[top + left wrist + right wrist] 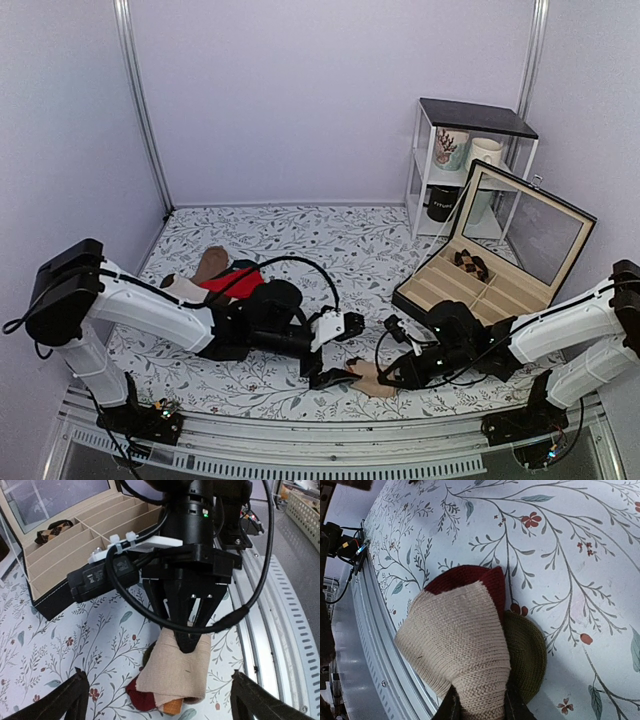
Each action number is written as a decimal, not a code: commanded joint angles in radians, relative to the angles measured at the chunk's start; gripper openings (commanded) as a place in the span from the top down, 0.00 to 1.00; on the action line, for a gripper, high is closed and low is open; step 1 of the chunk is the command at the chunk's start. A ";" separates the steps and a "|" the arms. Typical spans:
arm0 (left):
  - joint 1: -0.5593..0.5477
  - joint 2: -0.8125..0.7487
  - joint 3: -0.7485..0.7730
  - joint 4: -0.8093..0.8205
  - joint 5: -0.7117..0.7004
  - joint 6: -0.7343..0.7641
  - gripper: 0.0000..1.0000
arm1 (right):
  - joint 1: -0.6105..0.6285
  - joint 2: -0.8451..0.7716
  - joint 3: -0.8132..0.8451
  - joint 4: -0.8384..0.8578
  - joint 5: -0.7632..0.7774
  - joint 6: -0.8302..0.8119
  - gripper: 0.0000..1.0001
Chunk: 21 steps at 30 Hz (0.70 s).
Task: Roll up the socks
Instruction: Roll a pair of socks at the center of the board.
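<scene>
The socks [176, 672] lie as a partly rolled tan bundle near the table's front edge, with a maroon toe, an olive band and an orange stripe showing at its ends. They also show in the top view [366, 378] and in the right wrist view [455, 640]. My right gripper [482, 706] is shut on the tan fabric at one end of the bundle; it shows from the front in the left wrist view [187, 641]. My left gripper [160, 680] is wide open, with a finger on either side of the bundle and touching neither side.
An open black compartment box [470, 300] stands at the right and holds a rolled patterned pair [470, 264]. A shelf with mugs [468, 150] is behind it. A bright red sock [236, 281] and other socks lie at the left. The metal front rail [300, 440] runs close by the bundle.
</scene>
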State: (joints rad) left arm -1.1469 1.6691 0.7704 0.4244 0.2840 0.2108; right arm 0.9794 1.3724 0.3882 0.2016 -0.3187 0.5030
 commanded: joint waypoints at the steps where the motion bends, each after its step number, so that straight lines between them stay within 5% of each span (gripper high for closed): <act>1: 0.016 0.075 0.073 -0.046 0.111 -0.007 0.03 | -0.008 0.031 0.011 -0.065 0.036 -0.049 0.94; 14: 0.015 0.242 0.110 -0.049 0.135 -0.070 0.21 | -0.007 0.023 -0.010 -0.062 0.032 -0.050 0.94; 21: 0.016 0.242 0.108 -0.015 0.160 -0.094 0.23 | -0.008 0.024 -0.021 -0.053 0.030 -0.047 0.94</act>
State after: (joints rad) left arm -1.1408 1.9171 0.8688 0.3859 0.4103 0.1432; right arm 0.9787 1.3811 0.3931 0.2028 -0.3199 0.4667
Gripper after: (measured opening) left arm 0.774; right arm 0.211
